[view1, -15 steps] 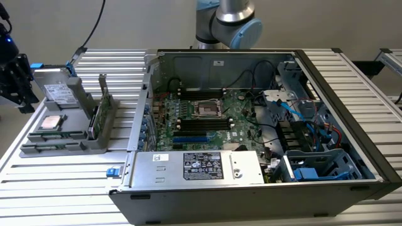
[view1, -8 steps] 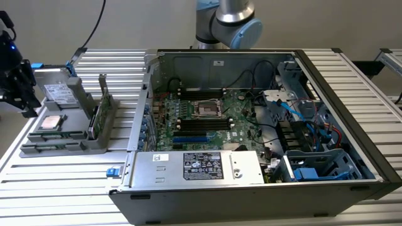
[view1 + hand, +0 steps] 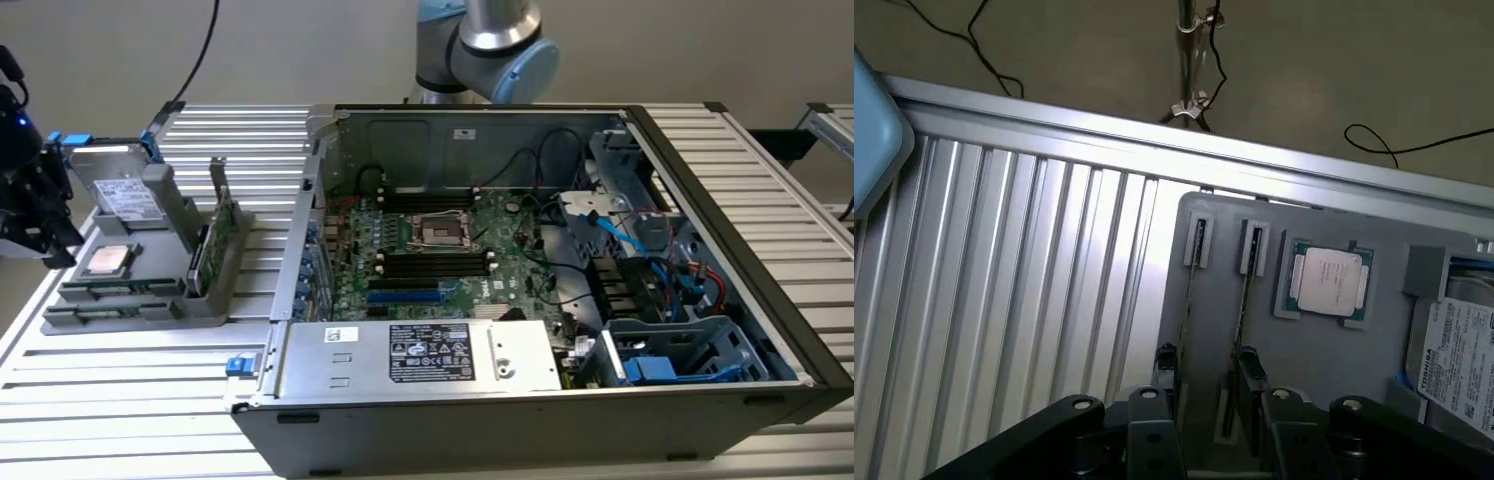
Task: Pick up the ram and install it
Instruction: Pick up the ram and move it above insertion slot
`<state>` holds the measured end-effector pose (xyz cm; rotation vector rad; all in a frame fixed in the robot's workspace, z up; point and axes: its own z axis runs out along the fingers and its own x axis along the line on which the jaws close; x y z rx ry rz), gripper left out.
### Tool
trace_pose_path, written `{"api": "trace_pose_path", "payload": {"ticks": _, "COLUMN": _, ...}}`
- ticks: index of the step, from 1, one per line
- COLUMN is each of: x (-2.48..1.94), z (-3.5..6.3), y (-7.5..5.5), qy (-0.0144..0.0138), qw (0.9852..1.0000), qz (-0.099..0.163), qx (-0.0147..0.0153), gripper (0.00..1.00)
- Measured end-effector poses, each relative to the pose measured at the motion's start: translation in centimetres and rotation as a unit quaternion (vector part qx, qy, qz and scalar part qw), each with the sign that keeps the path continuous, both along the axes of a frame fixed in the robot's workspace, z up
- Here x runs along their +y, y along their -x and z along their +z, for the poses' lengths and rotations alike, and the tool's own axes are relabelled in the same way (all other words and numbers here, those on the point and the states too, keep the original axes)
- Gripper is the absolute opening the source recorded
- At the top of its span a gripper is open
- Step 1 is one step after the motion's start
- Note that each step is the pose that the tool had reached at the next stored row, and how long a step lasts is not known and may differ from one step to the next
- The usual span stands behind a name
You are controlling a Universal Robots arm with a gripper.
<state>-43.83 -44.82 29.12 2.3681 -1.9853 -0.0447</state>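
Status: gripper (image 3: 1209,375) is released. The two black fingers (image 3: 1166,372) are spread, with bare grey holder showing between them. It hangs low over the slotted end of the grey holder (image 3: 1324,370), and nothing is clamped in it. I can't tell whether a fingertip touches either stick.

ram (image 3: 1242,300) is not picked yet. It stands on edge in the holder slot next to the processor (image 3: 1329,280). A second stick (image 3: 1189,300) stands in the neighbouring slot, parallel to it. Each finger lines up roughly with one of the two slots. The hard drive (image 3: 1459,350) sits past the processor at the other end of the holder.

In the exterior view the holder (image 3: 67,322) sits on the ribbed table (image 3: 134,400) at the exterior view's left, just beside the open computer case (image 3: 787,330). The ram (image 3: 114,290) is at the holder's near end, well apart from the black memory slots (image 3: 434,262) on the motherboard. The arm (image 3: 494,40) rises behind the case.
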Motion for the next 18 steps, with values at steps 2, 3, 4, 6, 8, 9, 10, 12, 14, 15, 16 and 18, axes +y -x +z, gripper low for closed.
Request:
{"api": "trace_pose_path", "payload": {"ticks": 2, "x": -0.58, "z": -0.19, "y": 0.0, "qy": 0.0, "qw": 1.0, "qz": 0.0, "qx": 0.0, "gripper": 0.36}}
{"api": "trace_pose_path", "payload": {"ticks": 3, "x": -0.84, "z": -0.28, "y": 0.0, "qy": 0.0, "qw": 1.0, "qz": 0.0, "qx": 0.0, "gripper": 0.36}}
{"api": "trace_pose_path", "payload": {"ticks": 4, "x": -1.11, "z": -0.42, "y": 0.0, "qy": -0.0001, "qw": 1.0, "qz": 0.0, "qx": 0.0, "gripper": 0.36}}
{"api": "trace_pose_path", "payload": {"ticks": 6, "x": -1.42, "z": -0.74, "y": -0.1, "qy": -0.0002, "qw": 1.0, "qz": 0.0, "qx": 0.0, "gripper": 0.36}}
{"api": "trace_pose_path", "payload": {"ticks": 8, "x": -1.44, "z": -1.08, "y": -0.1, "qy": -0.0002, "qw": 1.0, "qz": 0.0, "qx": -0.0006, "gripper": 0.36}}
{"api": "trace_pose_path", "payload": {"ticks": 9, "x": -1.44, "z": -1.27, "y": -0.2, "qy": -0.0002, "qw": 1.0, "qz": 0.0, "qx": -0.001, "gripper": 0.36}}
{"api": "trace_pose_path", "payload": {"ticks": 10, "x": -1.45, "z": -1.46, "y": -0.2, "qy": -0.0002, "qw": 1.0, "qz": 0.0, "qx": -0.0011, "gripper": 0.36}}
{"api": "trace_pose_path", "payload": {"ticks": 12, "x": -1.45, "z": -1.81, "y": -0.4, "qy": -0.0002, "qw": 1.0, "qz": 0.0, "qx": -0.0013, "gripper": 0.36}}
{"api": "trace_pose_path", "payload": {"ticks": 14, "x": -1.45, "z": -2.18, "y": -0.5, "qy": -0.0002, "qw": 1.0, "qz": 0.0, "qx": -0.0014, "gripper": 0.36}}
{"api": "trace_pose_path", "payload": {"ticks": 15, "x": -1.45, "z": -2.34, "y": -0.7, "qy": -0.0001, "qw": 1.0, "qz": 0.0, "qx": -0.0012, "gripper": 0.36}}
{"api": "trace_pose_path", "payload": {"ticks": 16, "x": -1.45, "z": -2.52, "y": -0.8, "qy": -0.0001, "qw": 1.0, "qz": 0.0, "qx": -0.0012, "gripper": 0.36}}
{"api": "trace_pose_path", "payload": {"ticks": 18, "x": -1.47, "z": -2.91, "y": -1.1, "qy": -0.0002, "qw": 1.0, "qz": 0.0, "qx": -0.0013, "gripper": 0.36}}
